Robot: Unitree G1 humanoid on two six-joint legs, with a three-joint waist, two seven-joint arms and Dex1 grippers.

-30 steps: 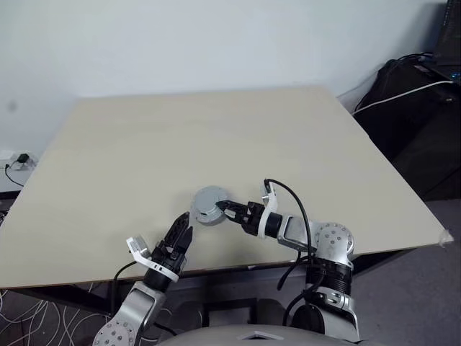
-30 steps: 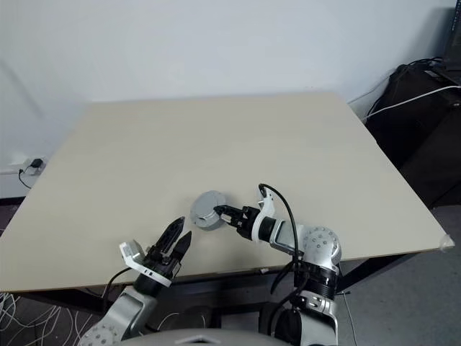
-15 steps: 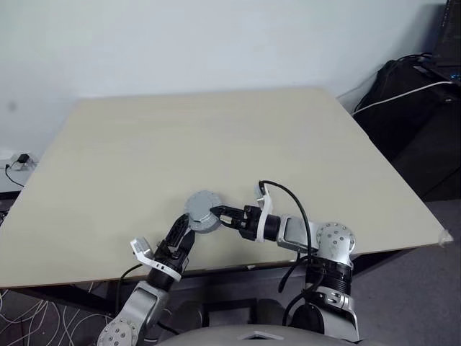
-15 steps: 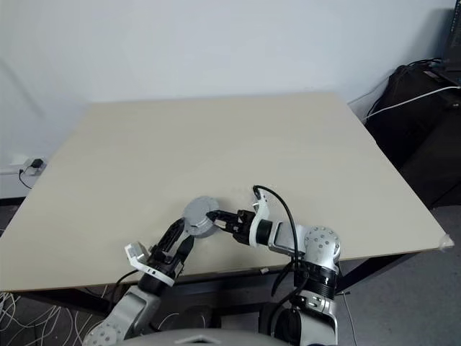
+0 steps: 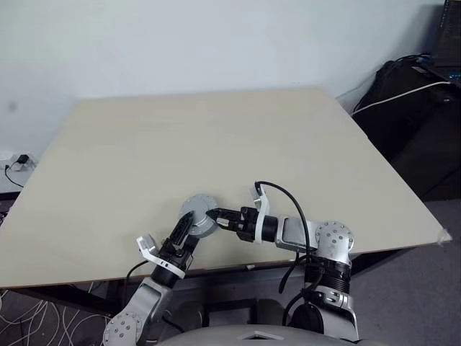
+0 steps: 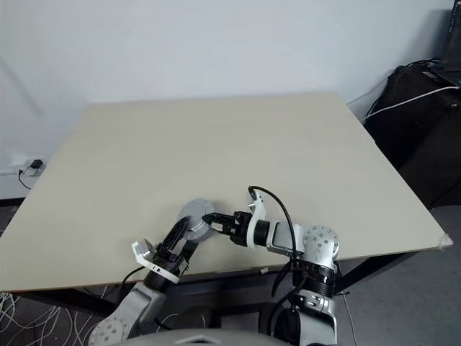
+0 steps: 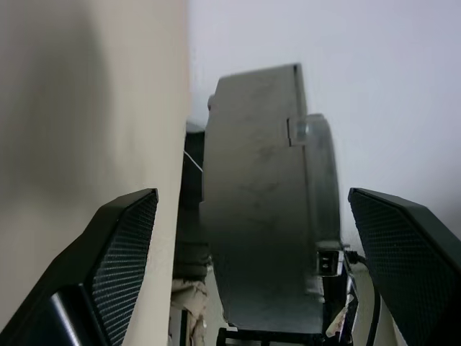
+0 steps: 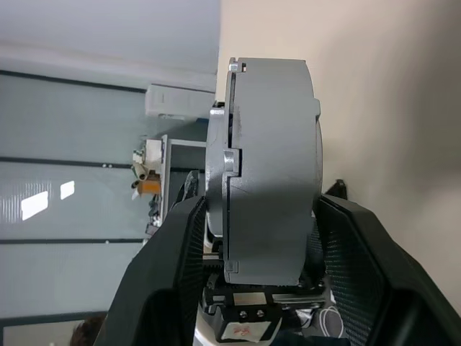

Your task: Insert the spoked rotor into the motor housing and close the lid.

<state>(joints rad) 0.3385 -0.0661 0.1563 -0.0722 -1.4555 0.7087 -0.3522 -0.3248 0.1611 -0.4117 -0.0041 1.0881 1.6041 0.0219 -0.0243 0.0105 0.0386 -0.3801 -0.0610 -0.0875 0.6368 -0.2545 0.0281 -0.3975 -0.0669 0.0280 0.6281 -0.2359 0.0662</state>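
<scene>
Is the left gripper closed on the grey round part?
No, the left gripper stands open, its fingers apart from the grey round part.

The right gripper [image 5: 213, 214] holds the grey round motor housing [image 5: 198, 214], well above the table [image 5: 216, 137].

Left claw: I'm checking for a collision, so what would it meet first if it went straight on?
Probably the grey round assembly held by the right claw; it sits between the left claw's open fingers.

Matt grey motor housing [image 8: 266, 173], scuffed.
</scene>
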